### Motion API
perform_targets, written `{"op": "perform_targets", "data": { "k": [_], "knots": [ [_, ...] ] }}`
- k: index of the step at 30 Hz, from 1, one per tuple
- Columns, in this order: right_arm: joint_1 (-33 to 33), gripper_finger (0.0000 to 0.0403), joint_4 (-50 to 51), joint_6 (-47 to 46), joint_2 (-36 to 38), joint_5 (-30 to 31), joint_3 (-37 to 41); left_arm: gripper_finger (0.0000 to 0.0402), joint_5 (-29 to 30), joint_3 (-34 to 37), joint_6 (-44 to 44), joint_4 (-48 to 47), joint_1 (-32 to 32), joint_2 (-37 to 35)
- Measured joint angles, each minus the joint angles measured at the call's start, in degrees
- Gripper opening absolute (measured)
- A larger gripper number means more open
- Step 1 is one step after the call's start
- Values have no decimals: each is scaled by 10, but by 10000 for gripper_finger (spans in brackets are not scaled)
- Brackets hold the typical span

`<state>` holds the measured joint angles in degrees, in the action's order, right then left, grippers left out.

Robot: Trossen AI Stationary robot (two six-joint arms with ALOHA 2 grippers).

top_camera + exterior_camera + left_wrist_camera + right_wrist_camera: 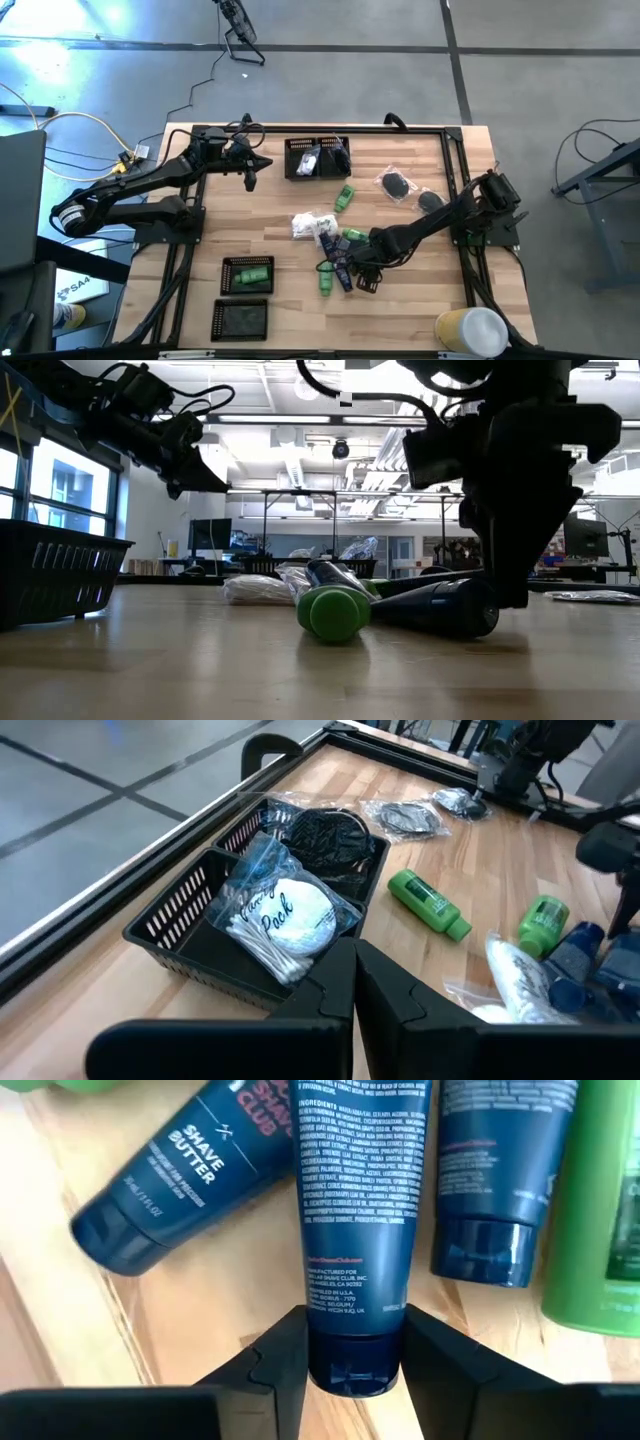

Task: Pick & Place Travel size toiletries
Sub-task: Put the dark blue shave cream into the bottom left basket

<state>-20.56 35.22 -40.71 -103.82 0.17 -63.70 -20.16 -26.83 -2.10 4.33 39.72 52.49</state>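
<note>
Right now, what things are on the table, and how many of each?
black mesh rectangular trays: four, black; two back middle, two front left
green plastic tubes: four, bright green; three mid-table, one in a front tray
dark navy tubes: at least three, navy; mid-table
white crinkly packets: number unclear, white; mid-table
clear bags of dark round pieces: two; right of back trays
cotton swab bag: one, white; in a back tray
left gripper: shut, by back trays
right gripper: at a navy tube

Your left fingers (400, 1005): closed, above a tray's edge
Trays (170, 920): cotton-swab packet (280, 915), dark bagged piece (325, 835)
Table (480, 870): green tube (428, 903) beside the trays
</note>
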Motion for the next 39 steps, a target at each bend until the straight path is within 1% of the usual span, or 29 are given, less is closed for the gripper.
{"op": "perform_targets", "data": {
  "k": [3, 5, 11, 15, 19, 24, 28, 33, 36, 39],
  "knots": [
    [1, 121, -5, 0, 5, -2, 0, 0, 0, 0, -14, 0, 0, 0],
    [1, 121, -12, 0, 5, -3, 0, 0, -6, 0, -15, 0, 0, 0],
    [1, 138, -32, 0, 5, 7, 0, 0, -44, -5, -86, 1, 0, 0],
    [4, 125, -49, 0, 5, 10, -1, 0, -71, -25, -119, 2, 0, 0],
    [9, 121, -47, 2, 5, 14, -18, 0, -115, -56, -160, 2, 0, 0],
    [21, 139, -47, 12, 5, 73, -51, 0, -159, -100, -209, -1, 0, 0],
    [41, 126, -47, 20, 5, 114, -78, 0, -183, -130, -218, -21, 0, 0],
    [74, 121, -46, 45, 5, 174, -104, 0, -183, -151, -218, -62, 0, 0],
    [96, 135, -47, 75, 5, 220, -118, 0, -183, -156, -225, -83, 0, 0],
    [120, 141, -47, 118, 5, 248, -129, 0, -176, -156, -253, -93, 0, 0]
  ]
}}
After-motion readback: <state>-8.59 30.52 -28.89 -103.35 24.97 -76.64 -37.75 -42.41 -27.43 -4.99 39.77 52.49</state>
